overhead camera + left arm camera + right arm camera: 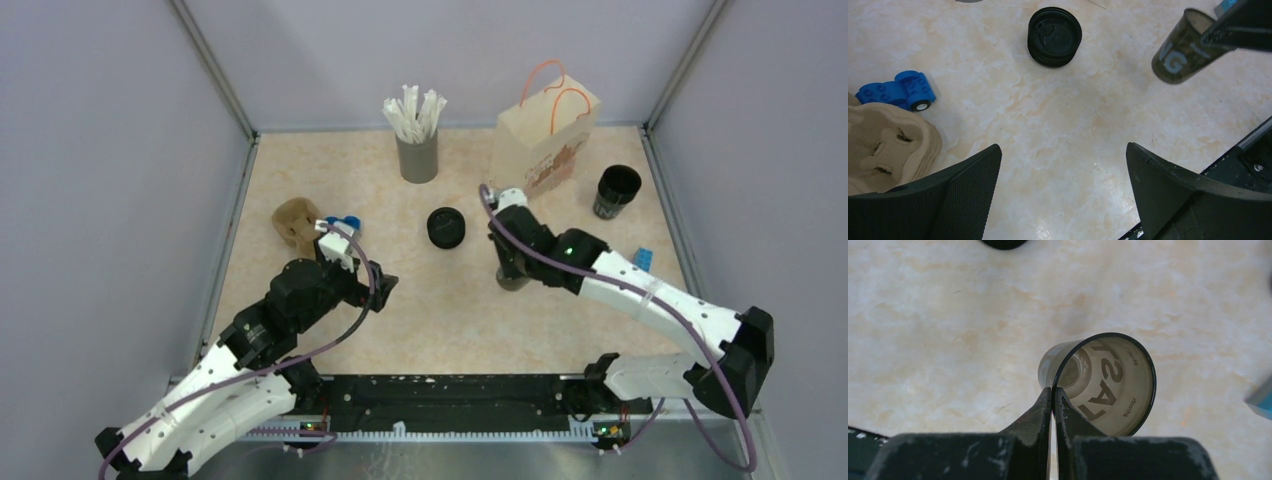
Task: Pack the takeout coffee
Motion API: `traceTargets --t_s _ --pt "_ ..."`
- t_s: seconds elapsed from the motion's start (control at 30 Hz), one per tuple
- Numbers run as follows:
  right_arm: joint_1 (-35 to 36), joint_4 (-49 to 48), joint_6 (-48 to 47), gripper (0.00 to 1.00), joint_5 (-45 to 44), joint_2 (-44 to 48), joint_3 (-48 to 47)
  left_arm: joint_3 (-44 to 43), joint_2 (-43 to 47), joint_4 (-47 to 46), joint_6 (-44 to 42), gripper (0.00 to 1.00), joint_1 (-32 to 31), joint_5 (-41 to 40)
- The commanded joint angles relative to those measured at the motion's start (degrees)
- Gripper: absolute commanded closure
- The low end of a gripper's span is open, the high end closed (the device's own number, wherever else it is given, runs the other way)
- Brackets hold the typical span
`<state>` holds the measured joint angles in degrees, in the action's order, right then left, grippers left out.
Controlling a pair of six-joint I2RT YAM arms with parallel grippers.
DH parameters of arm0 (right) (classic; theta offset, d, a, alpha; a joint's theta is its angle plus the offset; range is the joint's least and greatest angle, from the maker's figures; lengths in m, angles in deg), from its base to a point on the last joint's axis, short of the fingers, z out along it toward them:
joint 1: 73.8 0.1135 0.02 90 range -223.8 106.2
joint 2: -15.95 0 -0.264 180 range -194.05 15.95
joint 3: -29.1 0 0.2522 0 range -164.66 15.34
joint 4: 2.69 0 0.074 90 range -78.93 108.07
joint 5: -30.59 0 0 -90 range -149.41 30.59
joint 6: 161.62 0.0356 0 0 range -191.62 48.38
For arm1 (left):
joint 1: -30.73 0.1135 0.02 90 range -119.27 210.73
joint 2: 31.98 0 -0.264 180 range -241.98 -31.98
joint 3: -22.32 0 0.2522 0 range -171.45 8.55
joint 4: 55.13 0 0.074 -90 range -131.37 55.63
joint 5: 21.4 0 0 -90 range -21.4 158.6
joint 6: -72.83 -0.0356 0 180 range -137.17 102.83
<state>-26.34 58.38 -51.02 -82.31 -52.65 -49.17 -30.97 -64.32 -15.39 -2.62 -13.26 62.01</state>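
Quick rundown, biggest stuff first. The marbled beige table (450, 320) carries everything. At the back right stands one kraft paper bag (545, 140) with orange handles, upright, right behind my right arm. Over on the left there's one pulp cup carrier (888, 145), partly hidden under my left wrist from above. One grey straw holder (417, 158) sits at the back middle, stuffed with white wrapped straws (412, 112); there are too many to count.

I count two cups. The first is the dark see-through cup (1118, 390) with pale lettering. My right gripper (1053, 392) is clamped tight on its rim, one finger inside and one outside, and the cup hangs tilted in front of the bag. I can't tell whether its base touches the table. The second black cup (616, 192) stands upright just right of the bag, well away from both my grippers.

One stack of black lids (1054, 36) sits mid-table, roughly between my two arms and a bit further back. I can't make out how many are in it.

One blue toy car (898, 91) is parked right up against the carrier. One small blue block (645, 259) lies beside my right forearm.

My left gripper (1063, 150) hangs over bare tabletop with its jaws spread wide apart, holding nothing.
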Motion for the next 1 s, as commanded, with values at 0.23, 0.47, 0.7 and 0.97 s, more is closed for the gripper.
traceTargets --t_s 0.23,0.47,0.7,0.97 --pt "22.91 -12.58 -0.99 1.0 -11.18 -13.39 0.07 -0.81 6.93 0.39 1.91 0.01 -0.06 -11.01" --pt "26.85 -12.94 -0.96 1.0 -12.49 -18.7 -0.18 -0.63 10.98 0.73 2.85 0.01 -0.05 -15.32" --pt "27.95 -12.63 0.05 0.89 -13.25 -19.19 0.11 -0.19 11.83 0.65 3.12 0.01 -0.07 -16.61" --pt "28.28 -15.6 1.44 0.63 -6.44 -9.69 2.35 -0.01 10.64 0.83 3.91 0.01 -0.12 -17.21"
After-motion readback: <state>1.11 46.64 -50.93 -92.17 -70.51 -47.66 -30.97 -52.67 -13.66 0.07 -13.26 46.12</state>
